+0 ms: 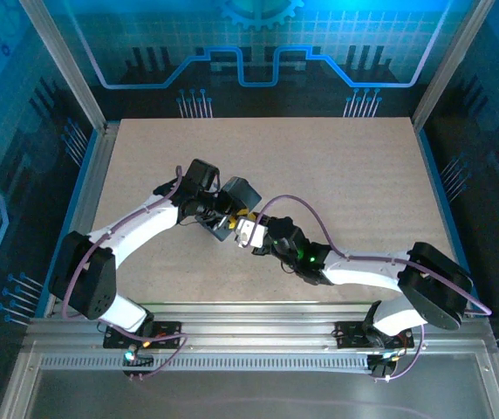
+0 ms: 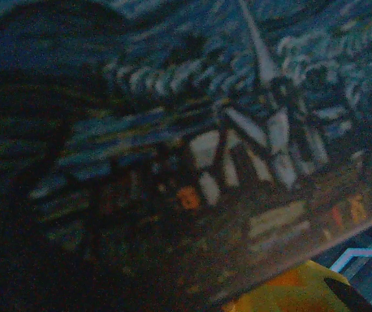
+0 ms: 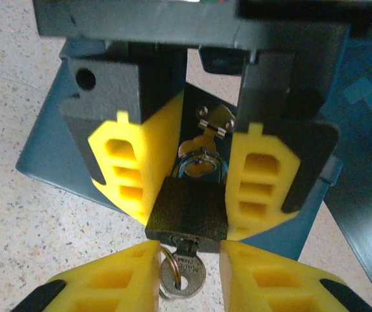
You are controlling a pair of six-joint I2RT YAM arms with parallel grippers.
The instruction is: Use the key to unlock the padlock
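The padlock (image 3: 189,208) has a dark body, and its shackle (image 3: 202,164) runs through a hasp on the box (image 3: 49,149). In the right wrist view my left gripper's yellow fingers (image 3: 131,162) press on the padlock's two sides. The key (image 3: 185,273) sits in the keyhole under the padlock, its round head and ring hanging down. My right gripper (image 3: 189,261) stands open around that head, with a gap on the right side. From above, my left gripper (image 1: 232,218) and right gripper (image 1: 254,236) meet mid-table.
The box's blue swirl-painted face (image 2: 238,143) lies very close in front of the left wrist camera, blurred. The speckled table (image 3: 17,78) runs bare all round the arms. Metal frame rails (image 1: 92,175) border the table (image 1: 337,166).
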